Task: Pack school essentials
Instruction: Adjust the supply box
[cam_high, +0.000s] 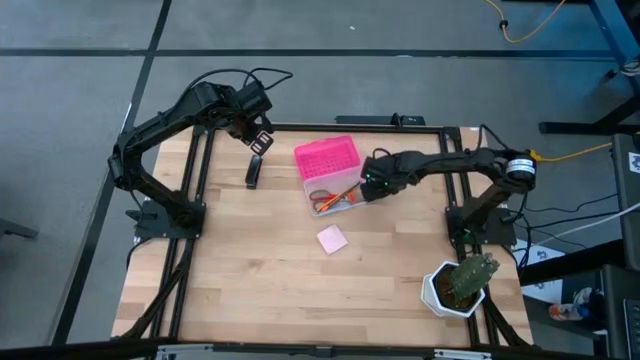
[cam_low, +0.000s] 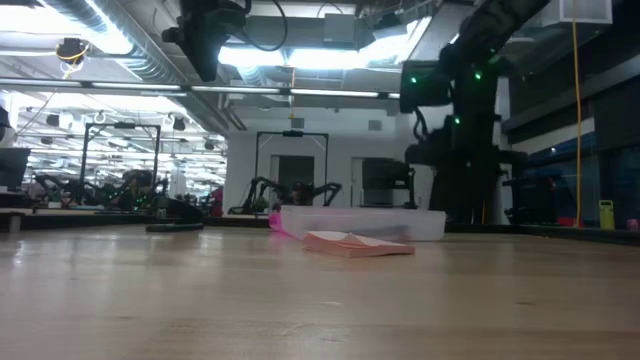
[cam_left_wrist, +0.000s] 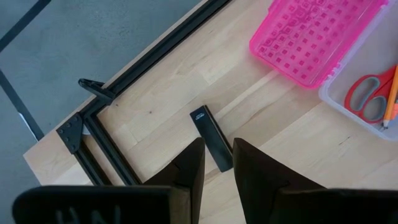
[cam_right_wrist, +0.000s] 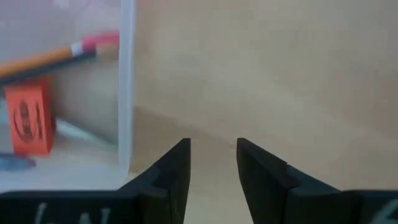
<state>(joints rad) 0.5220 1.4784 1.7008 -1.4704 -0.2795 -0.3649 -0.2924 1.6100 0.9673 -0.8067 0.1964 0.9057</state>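
Note:
The small black oblong item (cam_high: 253, 172) lies flat on the table near its far left corner. My left gripper (cam_high: 260, 138) hovers well above it, open, and the item (cam_left_wrist: 210, 135) shows just ahead of the gap between its fingers. The clear box (cam_high: 335, 196) holds the red-handled scissors (cam_high: 324, 199), the orange pencil (cam_high: 345, 190), the orange-red piece (cam_right_wrist: 28, 118) and a pen (cam_right_wrist: 12, 163). My right gripper (cam_high: 372, 186) is low beside the box's right wall (cam_right_wrist: 126, 81), open and touching nothing. The pink notepad (cam_high: 332, 238) lies flat, nearer than the box.
The pink lid (cam_high: 327, 158) lies open, joined to the box's far side. A cactus in a white pot (cam_high: 460, 283) stands at the near right corner. A black frame (cam_left_wrist: 109, 134) runs along the table's edges. Bare wood spreads over the near half.

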